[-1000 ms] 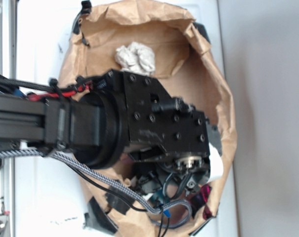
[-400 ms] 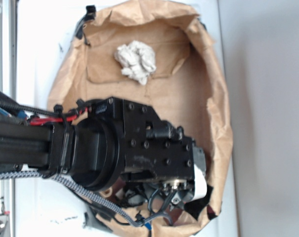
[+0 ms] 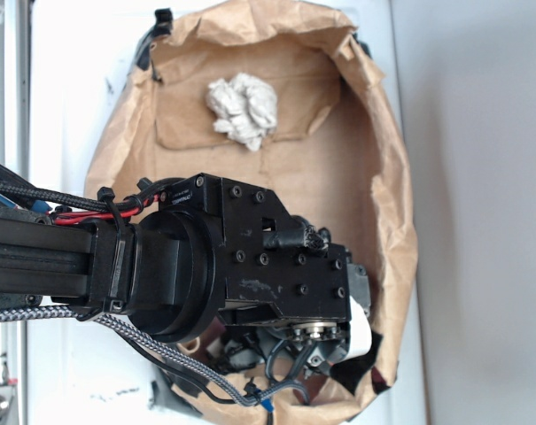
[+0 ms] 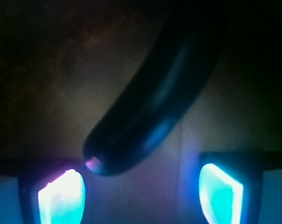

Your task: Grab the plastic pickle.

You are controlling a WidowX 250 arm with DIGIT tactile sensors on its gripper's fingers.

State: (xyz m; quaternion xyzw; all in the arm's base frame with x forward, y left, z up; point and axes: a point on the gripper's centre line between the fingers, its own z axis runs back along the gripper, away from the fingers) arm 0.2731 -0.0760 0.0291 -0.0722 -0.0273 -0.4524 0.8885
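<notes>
Lying diagonally, plastic pickle [image 4: 154, 93] points lower-left between tool [image 4: 141, 191] fingers.

glossy smooth plastic pickle [image 4: 154, 98], crumpled paper wad [image 3: 243, 109]

White tabletop [image 3: 73, 106] under crumpled brown paper liner [image 3: 338, 177]; pale grey wall [image 3: 480, 212] at right; bright, even light.

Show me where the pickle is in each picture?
Exterior: the pickle is not visible; the gripper and arm hide that part of the paper bag.
Wrist: the pickle fills the middle, slanting from upper right to lower left, its rounded end just above the lit left finger.
Shared landmark: the gripper, black and bulky in the exterior view, showing only as two glowing fingers at the bottom of the wrist view.
</notes>
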